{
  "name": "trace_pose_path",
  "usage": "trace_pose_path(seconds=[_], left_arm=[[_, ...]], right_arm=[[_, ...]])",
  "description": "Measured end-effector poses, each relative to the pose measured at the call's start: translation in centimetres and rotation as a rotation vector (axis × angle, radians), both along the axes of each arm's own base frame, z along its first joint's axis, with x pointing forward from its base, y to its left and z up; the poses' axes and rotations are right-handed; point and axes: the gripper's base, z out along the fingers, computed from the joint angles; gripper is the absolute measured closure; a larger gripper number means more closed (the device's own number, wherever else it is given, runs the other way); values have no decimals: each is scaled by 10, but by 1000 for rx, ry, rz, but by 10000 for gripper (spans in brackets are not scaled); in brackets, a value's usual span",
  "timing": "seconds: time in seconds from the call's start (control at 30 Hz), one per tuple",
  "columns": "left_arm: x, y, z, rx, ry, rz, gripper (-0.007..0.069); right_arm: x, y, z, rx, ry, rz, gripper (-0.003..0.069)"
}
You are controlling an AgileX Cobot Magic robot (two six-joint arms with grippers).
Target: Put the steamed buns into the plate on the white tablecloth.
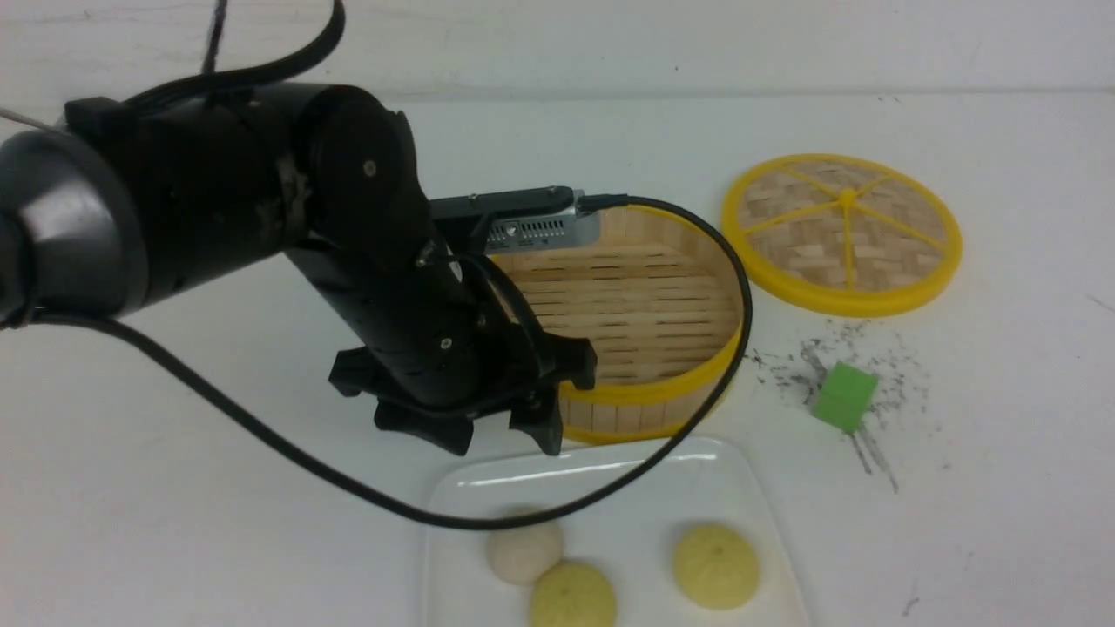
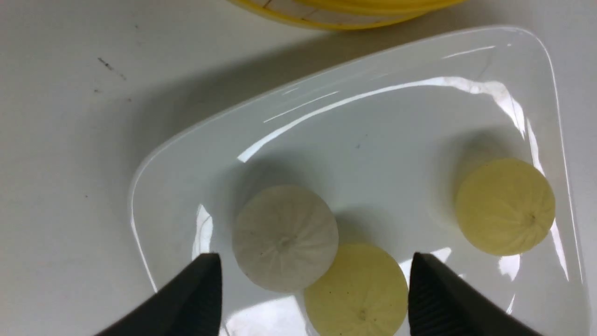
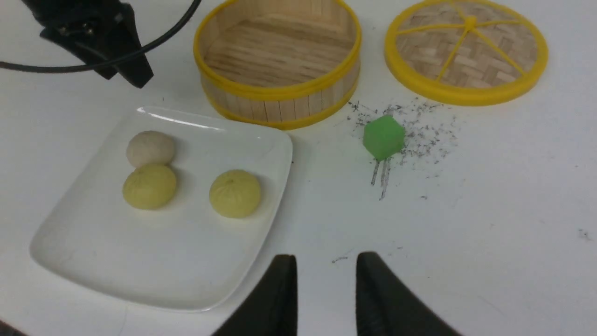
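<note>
Three steamed buns point(image 1: 572, 595) sit on the plate point(image 1: 627, 540) at the front view's near edge, the off-white one touching a yellow one. Near the plate's far edge hangs the left end effector point(image 1: 501, 435), spread wide and empty.

Left wrist view: its fingers point(image 2: 196, 298) frame the touching pair.

Right wrist view: the right end effector point(image 3: 326, 259), narrowly parted, holds nothing above the white worktop point(image 3: 489, 210) beside the plate.

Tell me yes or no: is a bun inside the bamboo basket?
No, the bamboo basket is empty; all three buns lie on the plate.
</note>
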Motion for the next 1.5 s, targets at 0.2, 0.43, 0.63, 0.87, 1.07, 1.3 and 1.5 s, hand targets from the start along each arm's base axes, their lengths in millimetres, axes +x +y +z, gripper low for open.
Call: trace_pose_path(seconds=[0.2, 0.43, 0.63, 0.87, 1.07, 1.3, 1.5], left_arm=[[0, 0, 0, 0, 0, 0, 94], [2, 1, 0, 16, -20, -6, 99], [4, 1, 0, 20, -49, -7, 160], [8, 4, 0, 62, -98, -25, 329], [13, 4, 2, 65, -163, -31, 528], [18, 3, 4, 52, -221, -34, 622], [18, 4, 4, 63, -231, -40, 622]], right_arm=[[-27, -14, -15, 74, -146, -135, 557], [26, -7, -48, 93, -266, -138, 673], [59, -7, -68, 191, -462, -199, 673], [65, -9, -76, 190, -497, -220, 671], [65, -9, -76, 187, -498, -220, 670], [65, -9, -76, 185, -499, -220, 667], [67, -9, -78, 185, -496, -221, 664]])
